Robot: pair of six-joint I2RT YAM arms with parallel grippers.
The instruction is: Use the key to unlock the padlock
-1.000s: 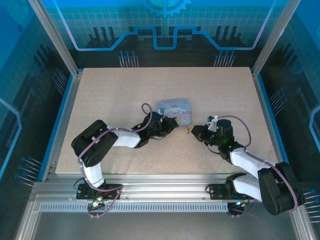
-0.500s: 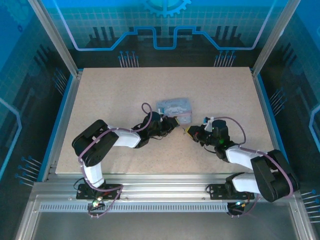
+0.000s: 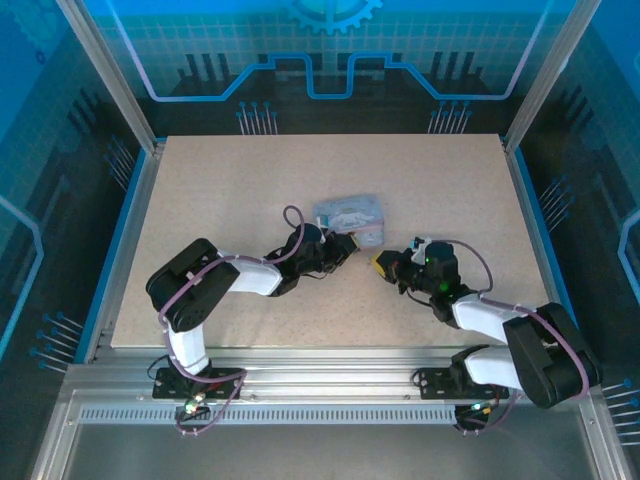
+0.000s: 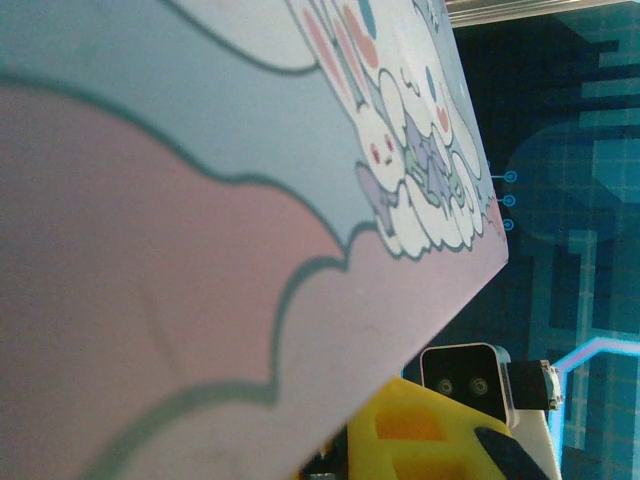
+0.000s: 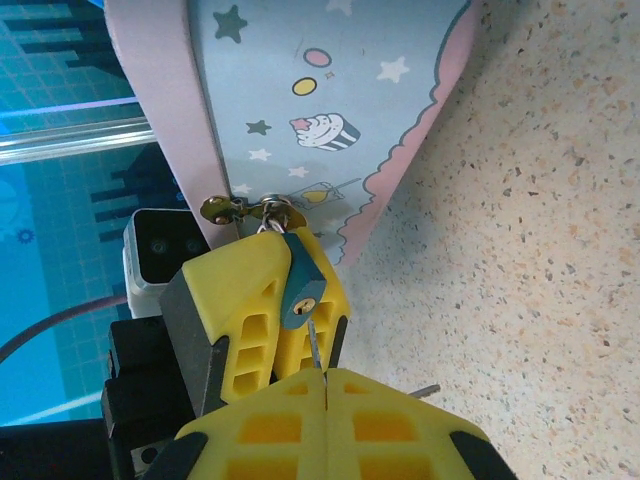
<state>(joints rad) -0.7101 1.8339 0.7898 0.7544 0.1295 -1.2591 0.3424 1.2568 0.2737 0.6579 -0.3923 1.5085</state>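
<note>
In the right wrist view the small dark blue padlock point(image 5: 299, 283) hangs by its silver shackle from the brass hasp point(image 5: 240, 209) of a cartoon-printed tin point(image 5: 320, 90). My left gripper point(image 5: 288, 300) is shut on the padlock's body, its brass keyhole facing me. My right gripper point(image 5: 325, 372) is shut on the key point(image 5: 314, 346). The thin blade points up, its tip just below the keyhole. From above, the left gripper point(image 3: 345, 247) and right gripper point(image 3: 380, 263) meet at the tin's point(image 3: 350, 214) near right corner.
The tin's pink and blue lid point(image 4: 200, 200) sits very close in the left wrist view, with the right wrist's camera housing point(image 4: 470, 375) behind it. Speckled table point(image 5: 540, 230) lies bare to the right of the tin. A thin metal stub point(image 5: 424, 390) sticks out beside my right fingers.
The right arm's forearm has swung and its gripper has crept slightly left toward the padlock. The left arm and the tin have stayed put.
</note>
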